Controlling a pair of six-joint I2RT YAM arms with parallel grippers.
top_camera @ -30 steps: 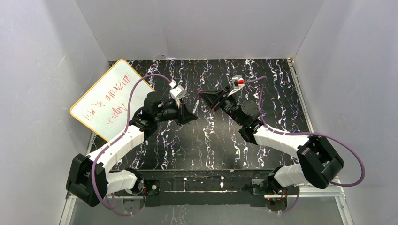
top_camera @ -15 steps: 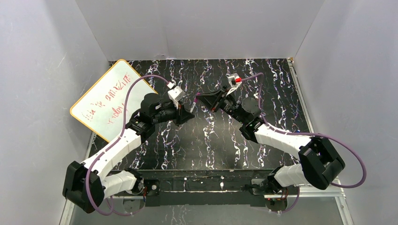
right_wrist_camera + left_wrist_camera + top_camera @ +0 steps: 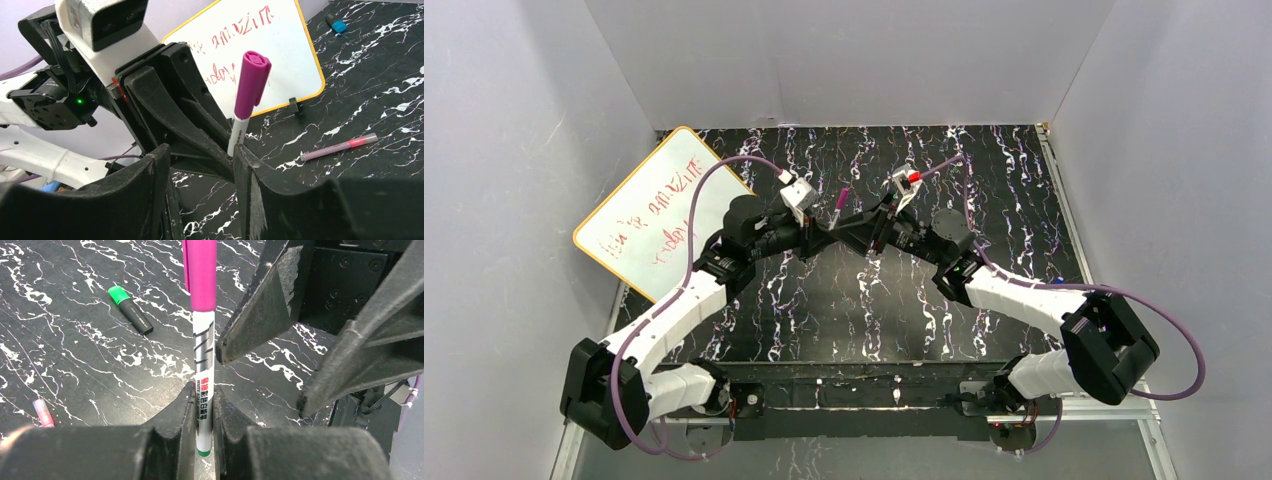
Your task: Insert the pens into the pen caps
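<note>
We find the left tool (image 3: 203,396) closed narrowly on the lower barrel of a slim white plastic pen (image 3: 204,355). The pen is held upright in the air above the black, white-veined marble-pattern bench (image 3: 1024,180). A magenta cylindrical cap (image 3: 200,275) sits on the pen's upper end, flush against the barrel.

The right tool (image 3: 200,150) faces this pen with its jaws standing wide and holding nothing. In the left wrist view its two black fingers (image 3: 265,305) lie just right of the pen, the nearer tip close beside the barrel. We cannot tell whether it touches.

A thick black marker with a green end (image 3: 131,310) lies flat on the bench to the left of the pen in the left wrist view, well apart from it. A slim grey-pink pen (image 3: 340,146) lies flat on the bench to the right of the held pen in the right wrist view. Behind the held pen in that view stands a yellow-rimmed whiteboard with red writing (image 3: 260,30), tilted, its lower edge on the bench.
</note>
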